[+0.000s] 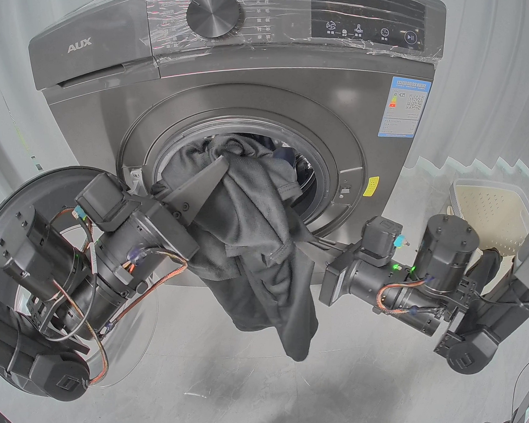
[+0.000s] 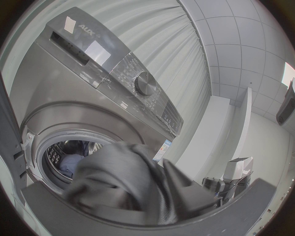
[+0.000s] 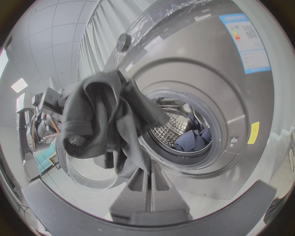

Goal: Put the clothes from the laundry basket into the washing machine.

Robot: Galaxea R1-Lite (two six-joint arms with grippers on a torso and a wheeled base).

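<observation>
A dark grey garment (image 1: 254, 233) hangs in front of the washing machine (image 1: 352, 98), its top bunched at the drum opening (image 1: 303, 180) and its tail dangling toward the floor. My left gripper (image 1: 221, 167) is opening at the upper part of the garment (image 2: 116, 175) just outside the opening. My right gripper (image 3: 149, 167) sits lower, beneath the opening, fingers pressed together, with the garment's (image 3: 104, 123) edge pinched between its tips. Blue clothing (image 3: 193, 139) lies inside the drum. The white laundry basket (image 1: 493, 209) stands on the floor to the right.
The round machine door (image 1: 40, 191) stands swung open on the left, behind my left arm. Grey floor lies in front of the machine. A curtain hangs behind and to both sides.
</observation>
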